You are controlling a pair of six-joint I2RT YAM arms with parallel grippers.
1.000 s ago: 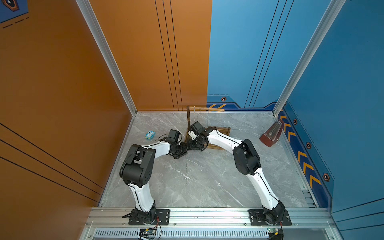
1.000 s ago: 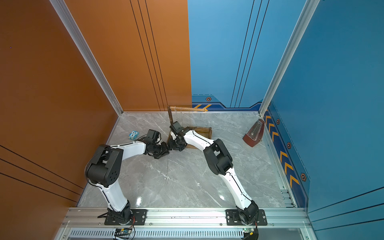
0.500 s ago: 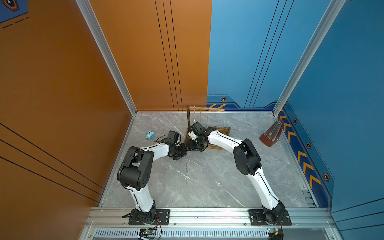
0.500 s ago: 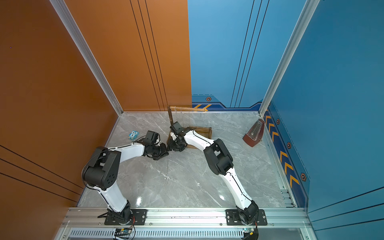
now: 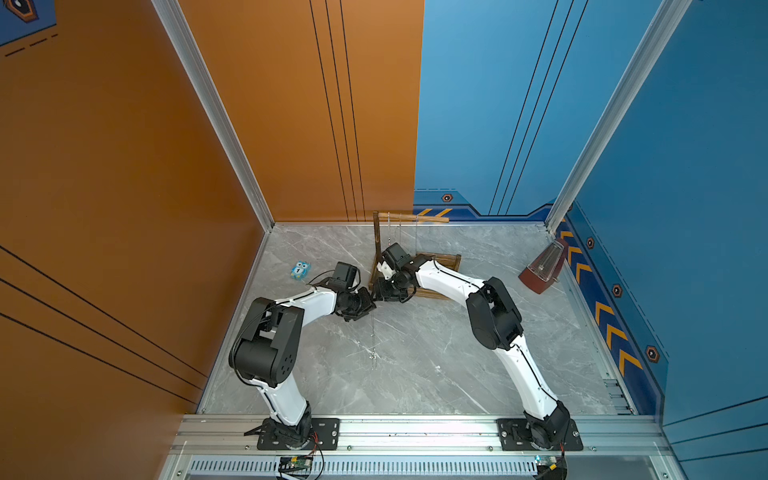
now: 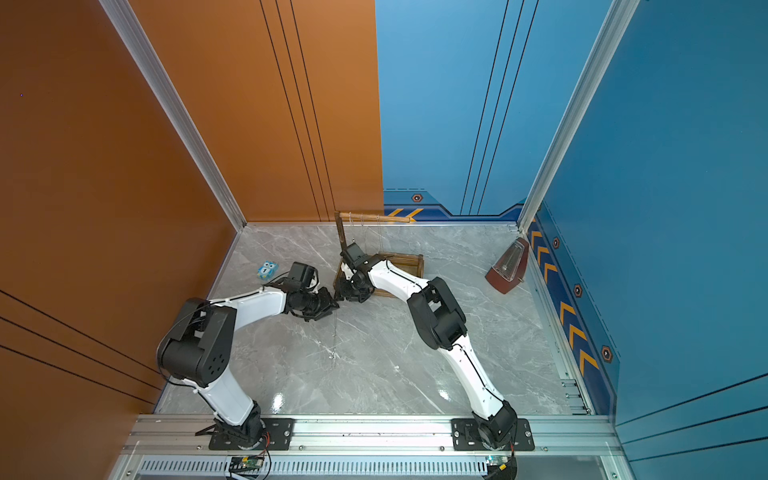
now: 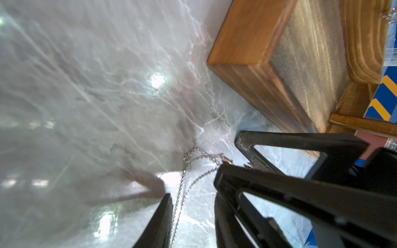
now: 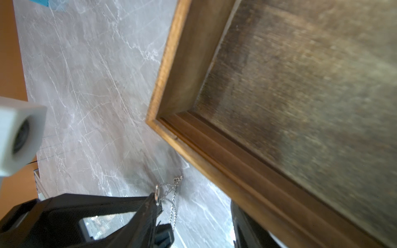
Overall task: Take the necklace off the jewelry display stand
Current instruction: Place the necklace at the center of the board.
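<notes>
The left gripper (image 5: pixel 369 304), clamped a second ago, now has its jaws partly apart. This frees the thin silver chain necklace (image 7: pixel 186 160), which lies slack on the grey marble tabletop (image 5: pixel 415 374), just beside the brown wooden jewelry display stand (image 5: pixel 444 261) and off its rod. The removal looks essentially done. Both arms reach low, wrists nearly meeting. The right gripper (image 5: pixel 379 296) is half spread and holds nothing, with one fingertip (image 8: pixel 153 200) by the clasp.
</notes>
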